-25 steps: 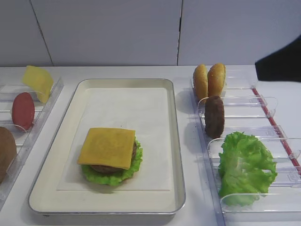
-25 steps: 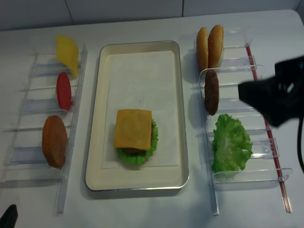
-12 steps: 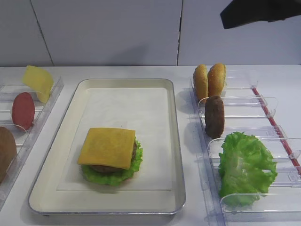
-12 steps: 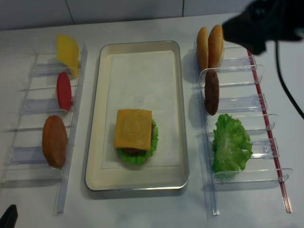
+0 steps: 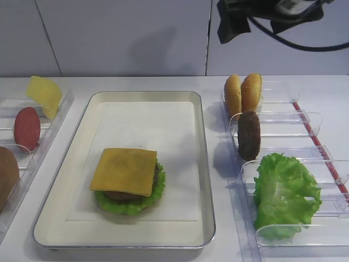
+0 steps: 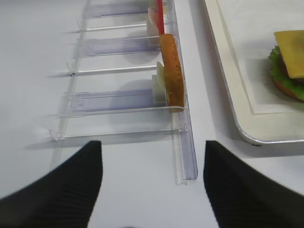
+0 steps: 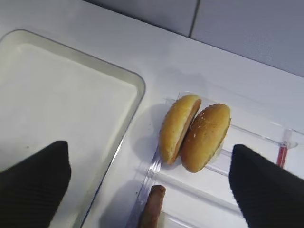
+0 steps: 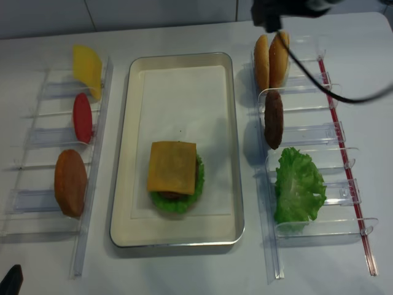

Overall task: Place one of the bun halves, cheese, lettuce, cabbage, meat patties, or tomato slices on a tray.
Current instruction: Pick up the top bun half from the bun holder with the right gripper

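Observation:
My right gripper (image 7: 152,190) hangs open above the back of the right rack, nothing between its fingers (image 7: 33,185). Below it two golden bun halves (image 7: 205,137) stand on edge side by side (image 5: 242,93), with a dark meat patty (image 5: 248,135) and a frilly lettuce leaf (image 5: 284,194) in nearer slots. The cream tray (image 5: 203,164) holds a stack of lettuce, patty and a cheese slice (image 5: 125,171). The left rack carries cheese (image 5: 44,94), a tomato slice (image 5: 26,127) and a bun half (image 6: 172,76). My left gripper (image 6: 152,185) is open over bare table before that rack.
Clear plastic racks (image 8: 307,132) flank the tray on both sides, the left one (image 6: 118,99) with thin upright dividers. A red strip (image 8: 344,160) runs along the right rack's outer edge. A grey wall (image 5: 125,38) stands behind the table.
My right arm has swung level from the right side and leftward to the back, now standing over the bun halves. Food and tray have not moved.

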